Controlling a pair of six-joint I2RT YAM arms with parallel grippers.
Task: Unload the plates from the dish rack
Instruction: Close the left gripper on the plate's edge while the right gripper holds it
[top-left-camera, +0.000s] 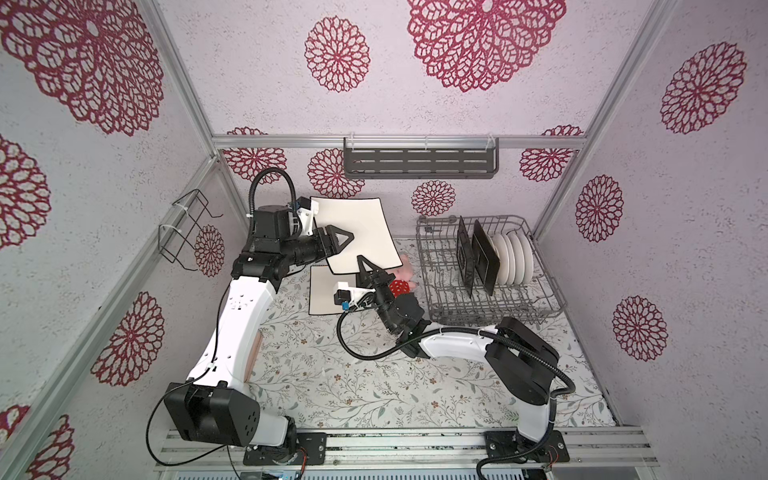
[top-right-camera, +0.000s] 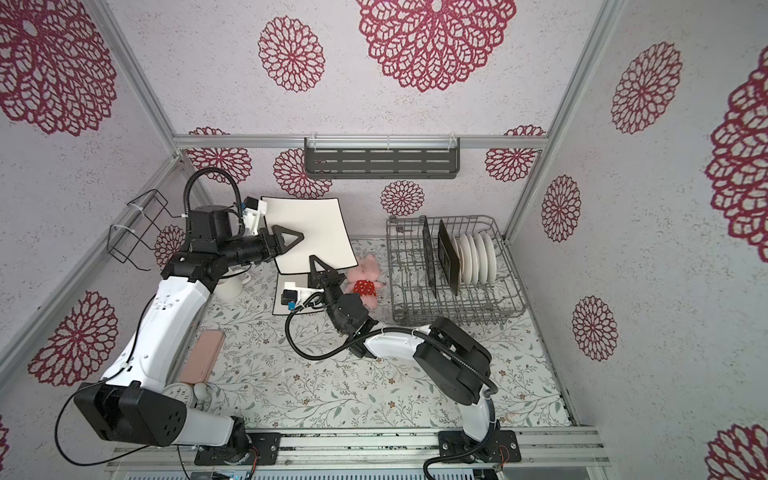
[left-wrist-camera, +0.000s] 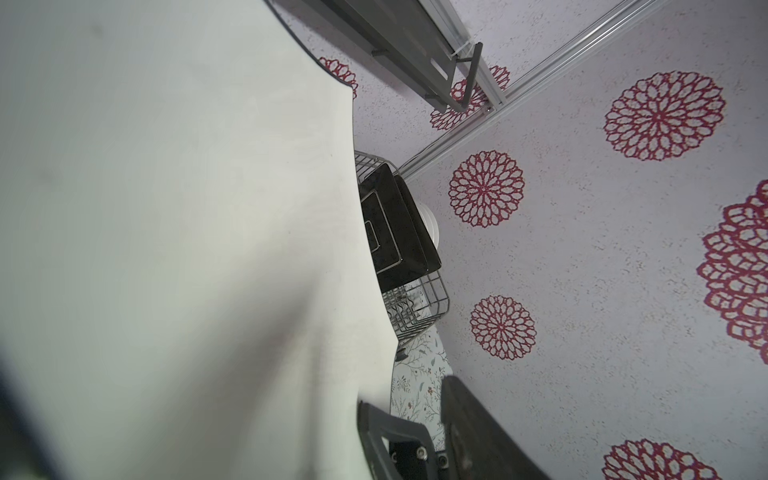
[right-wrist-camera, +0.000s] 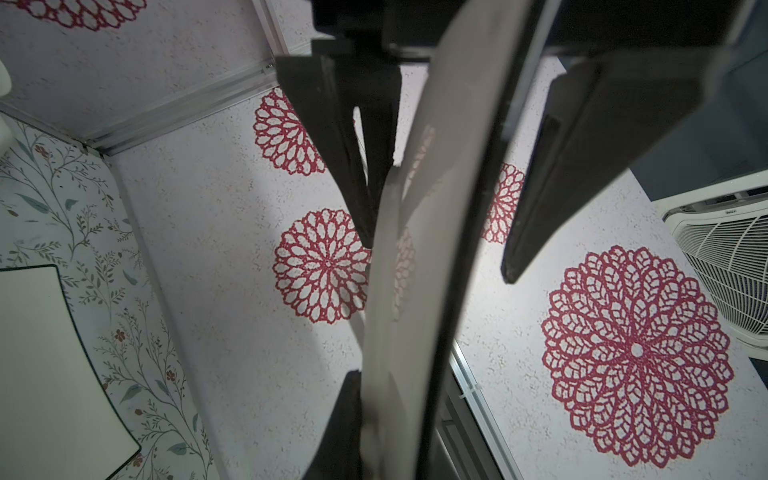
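Dish rack (top-left-camera: 442, 270): on the bench (top-left-camera: 332, 386), at its right rear; holds two dark plates (top-left-camera: 485, 259) upright in the tines; a row of round white plates (top-left-camera: 515, 259) stands upright just beside them, toward the right wall
Raised cream plate (top-left-camera: 357, 224): clear of the bench, left of the rack, tilted
Right pincer (top-left-camera: 365, 266): clamped on the raised plate's near edge
Left pincer (top-left-camera: 340, 240): jaws apart, one on each side of that plate's left edge; gaps show in the right wrist view
Flat cream plate (top-left-camera: 324, 295): lies on the bench below the raised one
Plush toy (top-right-camera: 365, 278): pink; on the bench between the flat plate and the rack
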